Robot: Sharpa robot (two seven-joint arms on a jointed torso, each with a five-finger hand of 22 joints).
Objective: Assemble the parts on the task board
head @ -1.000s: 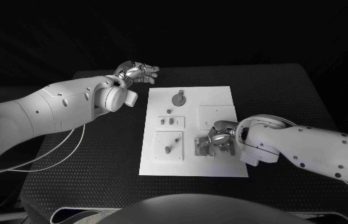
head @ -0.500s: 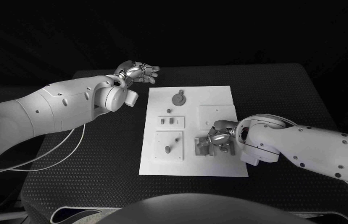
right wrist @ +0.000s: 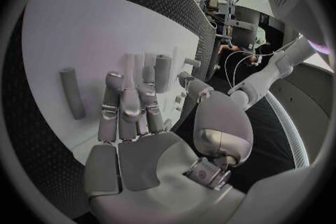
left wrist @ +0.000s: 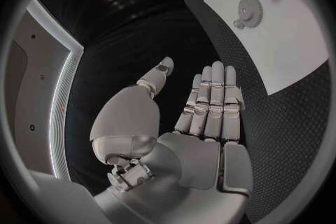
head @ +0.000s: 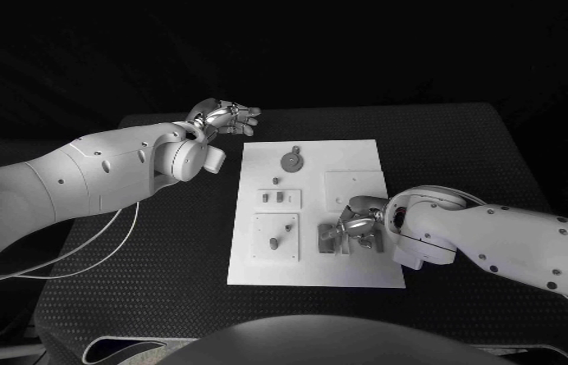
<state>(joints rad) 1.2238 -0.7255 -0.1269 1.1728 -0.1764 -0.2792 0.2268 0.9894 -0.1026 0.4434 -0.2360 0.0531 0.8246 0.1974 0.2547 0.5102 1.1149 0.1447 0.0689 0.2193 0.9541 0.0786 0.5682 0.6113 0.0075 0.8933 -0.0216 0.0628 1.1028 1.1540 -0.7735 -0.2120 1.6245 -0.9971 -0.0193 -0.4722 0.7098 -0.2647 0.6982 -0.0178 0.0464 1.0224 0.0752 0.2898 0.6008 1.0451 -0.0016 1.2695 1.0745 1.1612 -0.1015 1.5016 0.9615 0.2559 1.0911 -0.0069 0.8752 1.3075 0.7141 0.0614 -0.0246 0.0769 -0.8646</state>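
the board (head: 355, 156) sits flat in the middle of the table (head: 474, 143), long side running away from the robot, so both arms can reach it from their own side

right hand (head: 355, 227) is down on the near right part of the board, over a small fixture there. from its wrist cam the fingers (right wrist: 129, 103) look bent and close together, pointing at some parts lying flat, with another peg (right wrist: 72, 92) lying on the white surface just beside them. can't tell if it's actually pinching anything, the fingers hide the contact, so i won't guess

left hand (head: 222, 117) is parked off the board past its far left corner, above bare table. fingers (left wrist: 213, 101) extended, thumb apart, nothing in it. my guess is it's held out of the way so the right can work

the gear (head: 291, 161) lies near the far end of the board, and the small plates (head: 279, 198) with their parts sit on the left half, well apart from the right hand, so those look untouched
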